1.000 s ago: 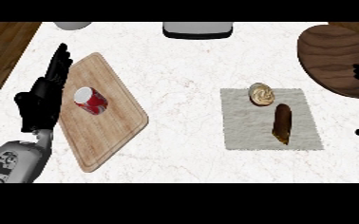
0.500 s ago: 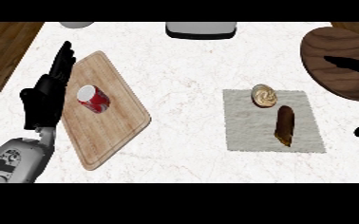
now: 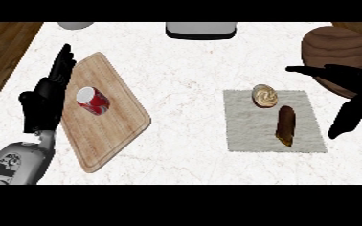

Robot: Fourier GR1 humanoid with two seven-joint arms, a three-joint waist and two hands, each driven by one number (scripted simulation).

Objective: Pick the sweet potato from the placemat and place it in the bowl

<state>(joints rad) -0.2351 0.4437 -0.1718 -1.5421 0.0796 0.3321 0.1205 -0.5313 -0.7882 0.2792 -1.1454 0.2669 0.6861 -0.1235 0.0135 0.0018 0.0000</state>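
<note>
**Open right hand near the placemat**

The right hand (image 3: 346,75) is held wide open and empty at the right edge, by the bowl's (image 3: 329,45) near rim. Beside it, the sweet potato (image 3: 286,125) lies on the placemat (image 3: 247,129). The left hand (image 3: 46,100) is rested open at the left.

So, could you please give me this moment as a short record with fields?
sweet potato: lying on the placemat, untouched
placemat: right of centre, also bearing a round bun at its upper edge
bowl: wooden, upper right, beyond the placemat
right hand: open, at the view's right edge, holding nothing
left hand: open, resting beside the cutting board
cutting board: left side, red can standing on it
</note>
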